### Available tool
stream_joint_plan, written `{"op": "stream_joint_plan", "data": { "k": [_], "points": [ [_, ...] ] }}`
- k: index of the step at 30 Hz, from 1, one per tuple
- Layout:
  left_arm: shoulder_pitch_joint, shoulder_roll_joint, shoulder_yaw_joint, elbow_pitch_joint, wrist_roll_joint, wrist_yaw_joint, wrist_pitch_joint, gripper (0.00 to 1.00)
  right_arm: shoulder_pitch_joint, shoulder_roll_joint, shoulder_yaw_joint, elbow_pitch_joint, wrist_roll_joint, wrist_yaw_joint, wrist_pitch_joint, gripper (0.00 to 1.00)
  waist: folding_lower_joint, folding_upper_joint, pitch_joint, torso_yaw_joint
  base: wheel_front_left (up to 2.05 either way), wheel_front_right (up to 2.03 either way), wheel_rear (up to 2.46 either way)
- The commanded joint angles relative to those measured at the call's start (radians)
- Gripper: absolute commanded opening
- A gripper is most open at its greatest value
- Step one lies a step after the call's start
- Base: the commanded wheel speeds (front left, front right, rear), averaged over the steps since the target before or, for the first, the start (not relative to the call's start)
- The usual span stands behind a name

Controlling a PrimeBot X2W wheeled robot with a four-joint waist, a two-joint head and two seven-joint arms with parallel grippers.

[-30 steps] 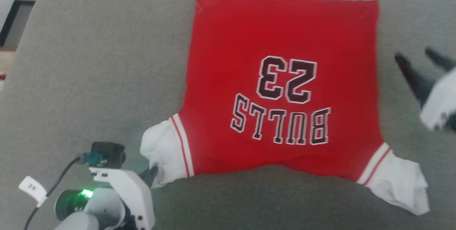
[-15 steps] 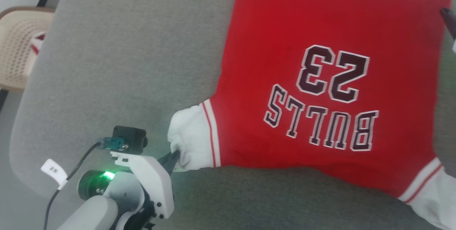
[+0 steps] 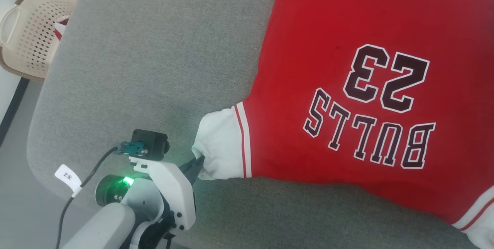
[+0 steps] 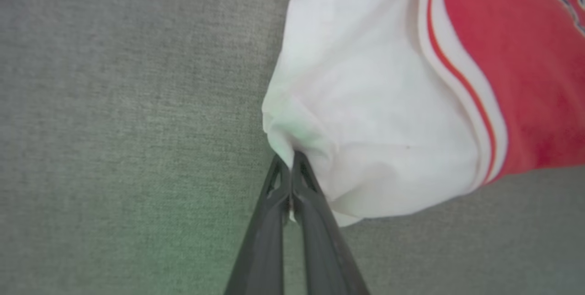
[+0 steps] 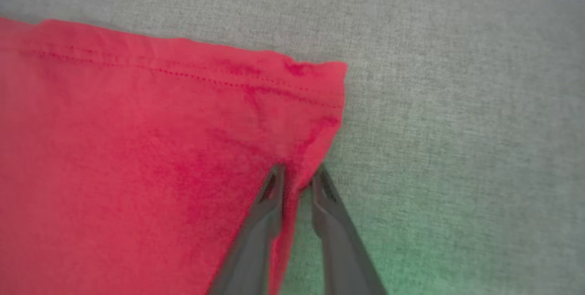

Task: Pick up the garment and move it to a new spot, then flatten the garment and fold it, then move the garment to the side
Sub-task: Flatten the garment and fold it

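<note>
The garment [image 3: 347, 29] lies spread flat on the grey cushion, red with the dark "23" and lettering upside down to me. In the head view my left gripper [image 3: 200, 161] is shut on the edge of the garment's white left sleeve [image 3: 220, 144]. The left wrist view shows the same pinch: the left gripper [image 4: 290, 160] has its fingers pressed together on the sleeve's [image 4: 374, 103] cuff fold. In the right wrist view my right gripper [image 5: 299, 174] straddles the garment's [image 5: 137, 148] red side edge just below the hem corner. Its jaws are narrow, with bunched cloth between them.
The grey cushioned surface [image 3: 154, 48] stretches bare to the left of the garment, with its rounded edge at the far left. A beige perforated basket [image 3: 31, 33] stands on the floor beyond that edge, holding a bit of red and white cloth.
The head camera has turned, so the whole picture shifted right. My right gripper, open beside the garment a second ago, has left the head view and narrowed on the garment's edge. The left grip is unchanged.
</note>
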State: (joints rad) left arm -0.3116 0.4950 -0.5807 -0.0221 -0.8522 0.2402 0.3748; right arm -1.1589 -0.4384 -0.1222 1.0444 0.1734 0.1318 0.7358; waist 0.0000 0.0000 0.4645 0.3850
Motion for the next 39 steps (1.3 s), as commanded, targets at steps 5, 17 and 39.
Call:
{"op": "stream_joint_plan", "data": {
  "k": [5,17,39],
  "points": [
    [-0.019,-0.001,0.008,0.027,-0.003,-0.007,-0.016,0.0,0.025,0.032,-0.008,0.055,-0.04,-0.002,-0.015,0.0,0.0,0.0,-0.014,-0.024,0.0,0.0,0.0],
    [0.034,0.074,0.044,0.006,-0.007,0.019,-0.011,0.0,0.199,0.04,0.262,-0.263,0.247,-0.002,0.02,0.0,0.0,0.0,-0.117,-0.164,0.0,0.0,0.0],
    [0.043,0.138,0.065,-0.056,-0.011,0.049,0.024,0.0,1.073,0.074,0.131,-1.032,0.399,-0.002,0.135,0.0,0.0,0.0,-0.16,-0.333,0.0,0.0,0.0]
  ]
}}
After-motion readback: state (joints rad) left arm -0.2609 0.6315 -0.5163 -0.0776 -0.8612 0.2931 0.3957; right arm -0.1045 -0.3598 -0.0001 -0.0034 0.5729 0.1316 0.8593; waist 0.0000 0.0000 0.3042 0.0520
